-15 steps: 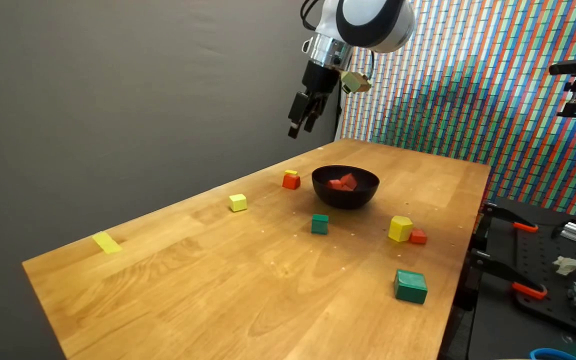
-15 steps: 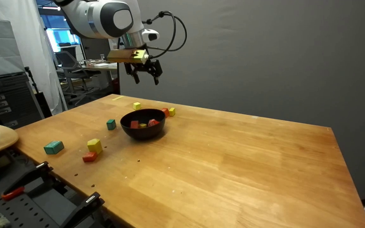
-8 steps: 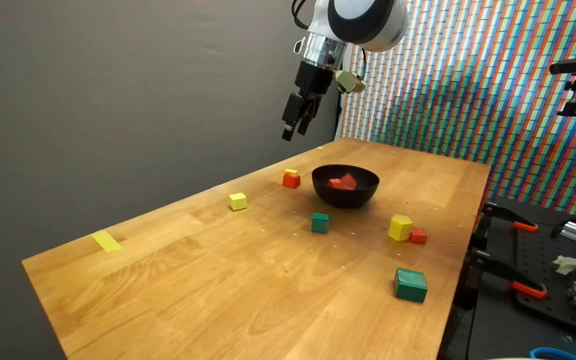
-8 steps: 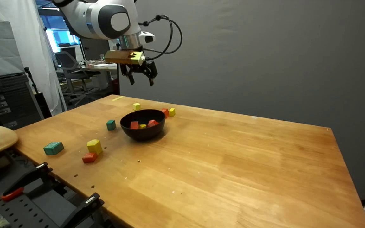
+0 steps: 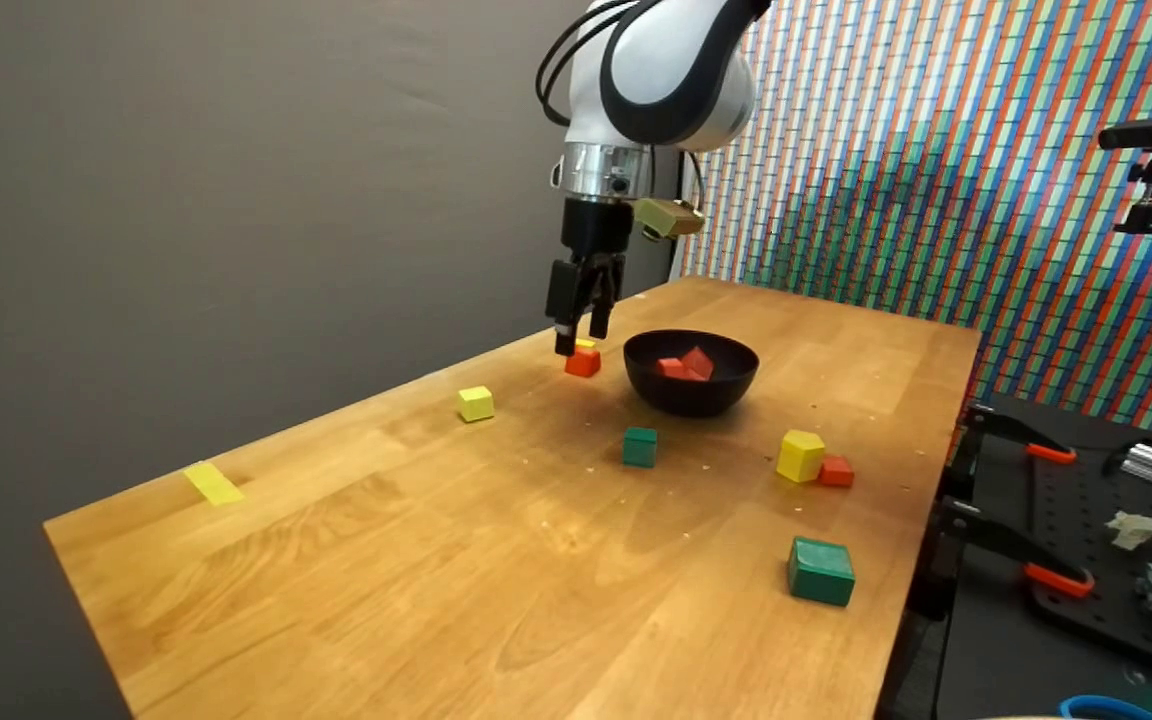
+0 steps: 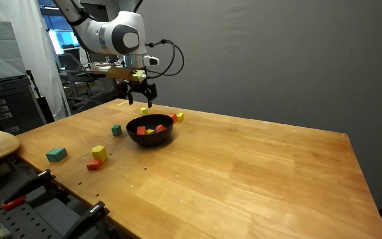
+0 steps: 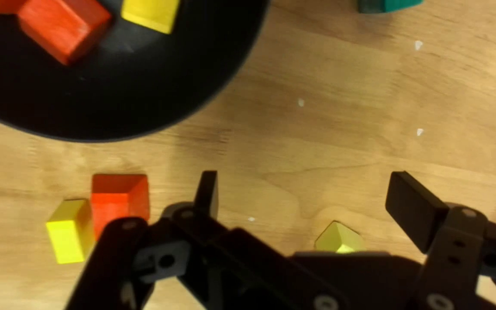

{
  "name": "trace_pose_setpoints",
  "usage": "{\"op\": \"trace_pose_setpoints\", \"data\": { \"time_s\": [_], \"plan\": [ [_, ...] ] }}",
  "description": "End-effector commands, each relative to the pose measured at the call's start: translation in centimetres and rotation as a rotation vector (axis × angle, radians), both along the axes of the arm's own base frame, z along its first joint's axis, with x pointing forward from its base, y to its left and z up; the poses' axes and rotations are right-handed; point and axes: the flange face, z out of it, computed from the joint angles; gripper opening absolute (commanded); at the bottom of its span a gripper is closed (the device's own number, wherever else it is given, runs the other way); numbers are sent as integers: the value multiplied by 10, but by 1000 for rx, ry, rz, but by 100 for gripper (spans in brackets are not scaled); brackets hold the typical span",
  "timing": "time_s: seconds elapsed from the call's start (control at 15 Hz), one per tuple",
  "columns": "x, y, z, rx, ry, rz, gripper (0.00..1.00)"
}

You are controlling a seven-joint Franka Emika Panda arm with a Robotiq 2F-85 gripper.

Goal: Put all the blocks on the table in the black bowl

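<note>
Presumably at pick-up, we hold the spread, empty pincer (image 5: 582, 338) left of the black bowl (image 5: 686, 398) in an exterior view; next, likely lowering around the pale yellow block (image 5: 476, 405).

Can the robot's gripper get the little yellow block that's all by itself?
Probably yes. The gripper hangs open and empty above the table, and the little yellow block stands alone, apart from the black bowl and the other blocks, so the way looks free.

Looks like robotics lab: robot arm (image 6: 95, 36), clamps (image 6: 86, 219), board with holes (image 6: 31, 229), drawer cabinet (image 6: 15, 96); office chair (image 6: 70, 63) and desk (image 6: 96, 71) behind.
</note>
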Motion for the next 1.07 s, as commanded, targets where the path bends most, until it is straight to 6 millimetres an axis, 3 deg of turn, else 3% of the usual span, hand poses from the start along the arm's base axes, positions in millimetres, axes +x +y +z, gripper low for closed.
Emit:
{"op": "trace_pose_setpoints", "data": {
  "time_s": [0.0,0.4,0.67,0.8,1.0],
  "plan": [
    [38,44,-7,-10,21,-15,100],
    [92,81,-33,-45,-23,-170,100],
    [109,91,-62,-67,10,-256,100],
    [111,92,-74,-73,37,-284,75],
    [115,91,-75,-69,51,-311,49]
  ]
}}
